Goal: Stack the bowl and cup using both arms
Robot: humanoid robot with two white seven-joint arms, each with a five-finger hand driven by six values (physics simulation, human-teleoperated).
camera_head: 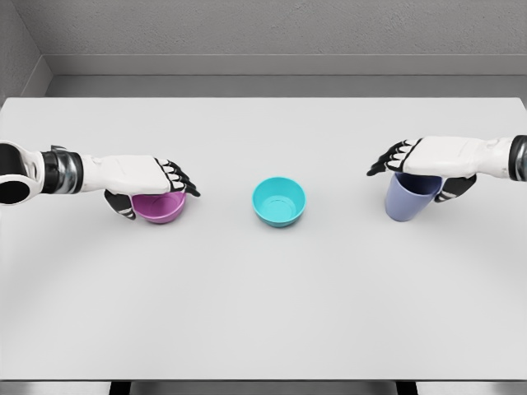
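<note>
Table [263, 313]: white, rectangular, filling most of the head view.
Teal bowl [279, 201]: upright at the centre of the table, touched by neither hand.
Purple bowl [160, 206]: at 9 o'clock from the teal bowl, well apart from it, upright on the table, partly covered from above.
Left hand [148, 185]: entering from 9 o'clock, palm down over the purple bowl; fingers laid across its rim, thumb curled down at its outer side, still open around the bowl.
Lavender cup [409, 197]: at 3 o'clock from the teal bowl, well apart from it, upright, mouth partly hidden.
Right hand [428, 164]: entering from 3 o'clock, palm down over the lavender cup; fingers reaching past its rim toward 9 o'clock, thumb curled at its outer side, still open around the cup.
Contact with table: both the purple bowl and the lavender cup apparently resting on the surface.
</note>
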